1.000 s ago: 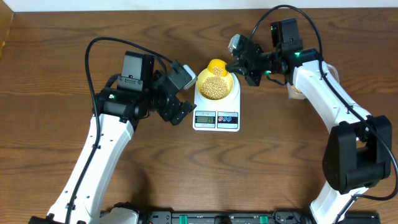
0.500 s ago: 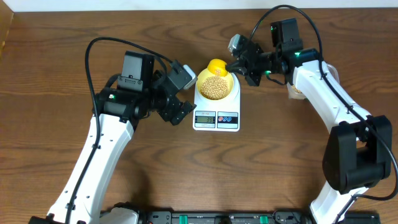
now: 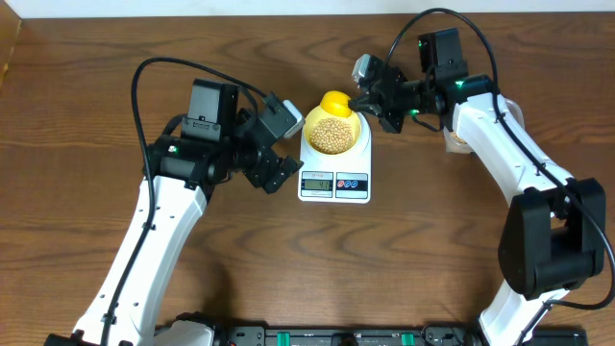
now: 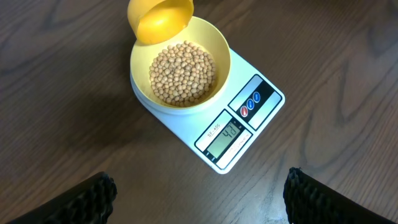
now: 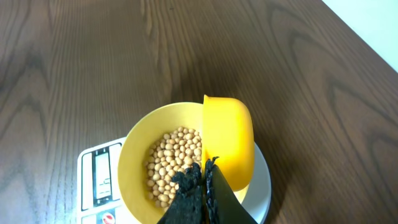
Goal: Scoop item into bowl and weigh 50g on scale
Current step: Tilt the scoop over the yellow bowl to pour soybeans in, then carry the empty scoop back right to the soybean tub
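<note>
The pale-yellow bowl (image 3: 313,122) stands on the white scale (image 3: 334,185) and holds a heap of tan beans (image 3: 334,135). My right gripper (image 3: 370,101) is shut on the handle of a bright yellow scoop (image 3: 333,100), which is tipped on its side over the bowl's far rim. The right wrist view shows the scoop (image 5: 230,137) beside the beans (image 5: 171,158), with the gripper (image 5: 205,177) shut. My left gripper (image 3: 288,146) is open and empty, just left of the scale. The left wrist view shows the bowl (image 4: 221,46), beans (image 4: 183,71), scale (image 4: 249,124) and lit display.
A container with tan beans (image 3: 458,141) is mostly hidden behind my right arm at the right. Bare wooden table (image 3: 384,259) surrounds the scale. The table's far edge runs along the top of the overhead view.
</note>
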Controlling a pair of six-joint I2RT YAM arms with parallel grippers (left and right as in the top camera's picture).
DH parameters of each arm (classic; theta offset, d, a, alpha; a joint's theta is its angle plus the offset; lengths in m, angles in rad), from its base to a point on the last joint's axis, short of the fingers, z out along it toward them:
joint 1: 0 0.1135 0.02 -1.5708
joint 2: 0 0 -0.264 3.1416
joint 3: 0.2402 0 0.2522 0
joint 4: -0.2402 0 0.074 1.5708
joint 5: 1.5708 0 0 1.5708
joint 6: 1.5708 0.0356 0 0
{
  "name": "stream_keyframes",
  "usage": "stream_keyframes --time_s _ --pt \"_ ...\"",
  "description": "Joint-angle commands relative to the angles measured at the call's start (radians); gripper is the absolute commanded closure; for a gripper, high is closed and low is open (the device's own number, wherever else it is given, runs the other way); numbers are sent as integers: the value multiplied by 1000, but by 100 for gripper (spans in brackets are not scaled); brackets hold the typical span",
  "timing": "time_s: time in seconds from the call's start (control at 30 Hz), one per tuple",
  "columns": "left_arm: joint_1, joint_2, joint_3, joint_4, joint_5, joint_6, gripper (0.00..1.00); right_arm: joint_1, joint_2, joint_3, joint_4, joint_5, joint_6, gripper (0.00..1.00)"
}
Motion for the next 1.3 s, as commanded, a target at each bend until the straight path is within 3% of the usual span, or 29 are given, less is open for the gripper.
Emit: stream_keyframes --time_s 0.0,0.5,0.77,0.97,1.13,1.27 --pt "5 -7 -17 3 -6 10 12 5 5 -5 2 -8 -38 99" --pt "5 -7 -17 3 -6 10 12 5 5 -5 13 -20 -39 99" --pt "5 -7 -17 3 -6 10 12 -2 -28 -4 203 -50 370 99" --pt "5 -7 -17 3 -6 10 12 -40 -99 -4 264 -13 395 99" --pt "5 -7 -17 3 -6 10 12 -84 -150 -4 271 266 395 99" --pt "5 -7 -17 3 -6 10 12 -106 -161 -4 266 611 400 99"
